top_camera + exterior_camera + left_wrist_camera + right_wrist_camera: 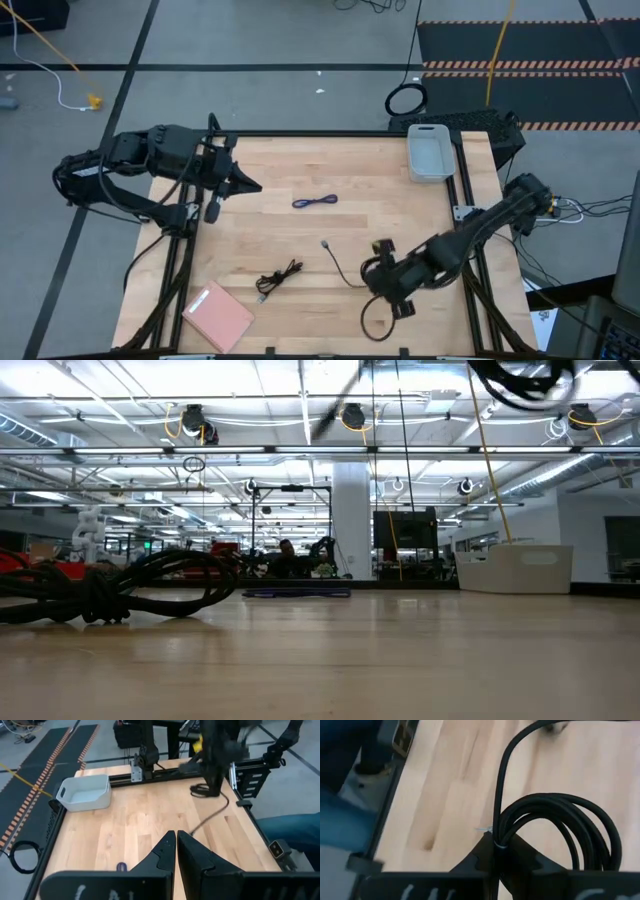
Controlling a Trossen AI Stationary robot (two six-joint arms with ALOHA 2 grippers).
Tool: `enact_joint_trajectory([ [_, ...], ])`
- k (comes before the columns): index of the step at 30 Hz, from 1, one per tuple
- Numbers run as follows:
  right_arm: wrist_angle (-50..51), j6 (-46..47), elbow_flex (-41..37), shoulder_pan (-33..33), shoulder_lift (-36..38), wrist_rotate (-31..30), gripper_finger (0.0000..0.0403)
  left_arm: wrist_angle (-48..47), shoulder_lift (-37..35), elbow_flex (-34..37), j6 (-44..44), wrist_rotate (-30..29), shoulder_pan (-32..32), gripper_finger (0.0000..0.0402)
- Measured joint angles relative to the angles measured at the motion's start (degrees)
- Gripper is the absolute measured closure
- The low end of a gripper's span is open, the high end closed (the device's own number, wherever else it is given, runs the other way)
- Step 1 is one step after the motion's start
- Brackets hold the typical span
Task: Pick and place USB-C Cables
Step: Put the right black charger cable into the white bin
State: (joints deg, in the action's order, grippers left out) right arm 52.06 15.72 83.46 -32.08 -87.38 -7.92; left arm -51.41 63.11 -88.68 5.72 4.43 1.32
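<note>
My right gripper (385, 278) is over the table's near right part, shut on the round black coil (560, 827). Its loose end (327, 245) trails toward the table's middle. In the low view the coil (520, 382) shows high above the tabletop. The bundled black cable (278, 278) lies flat near the near edge and looms large in the low view (110, 590). The small blue-purple cable (315, 201) lies at the middle. My left gripper (248, 185), shut and holding nothing, hovers over the far left part. My right gripper pinches the black coil between its two fingers where the strands are gathered side by side (496, 845), beside a small pale tie. The loop (600, 835) spreads out ahead of the fingers and the loose end (512, 750) runs away from them. The coil is lifted clear of the table.
A white bin (430, 152) stands at the far right corner. The pink flat pad (218, 315) lies at the near left edge. A large black ring of thick cable (405, 100) lies on the floor beyond the far edge. A person's blue-clad leg (285, 827) is beside the table.
</note>
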Motion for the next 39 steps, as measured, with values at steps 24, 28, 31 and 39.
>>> enact_joint_trajectory([
  [24, -15.65, -19.31, -5.75, 9.39, 21.39, -10.05, 0.0383, 3.43, 5.27, 0.04, 6.27, -2.42, 3.92, 0.0380],
  [28, -26.49, -23.39, -14.76, 11.15, 26.25, -9.92, 0.0383, 5.25, 5.96, 0.04, 6.58, -5.07, 4.99, 0.0380],
  [31, -34.17, -24.46, -21.25, 13.03, 29.82, -9.75, 0.0383, 5.36, 6.17, 0.04, 6.64, -6.13, 5.45, 0.0380],
  [39, -59.05, -26.97, -38.54, 19.25, 35.80, -5.28, 0.0383, 13.87, 6.24, 5.11, 8.35, -6.60, 5.79, 0.0380],
])
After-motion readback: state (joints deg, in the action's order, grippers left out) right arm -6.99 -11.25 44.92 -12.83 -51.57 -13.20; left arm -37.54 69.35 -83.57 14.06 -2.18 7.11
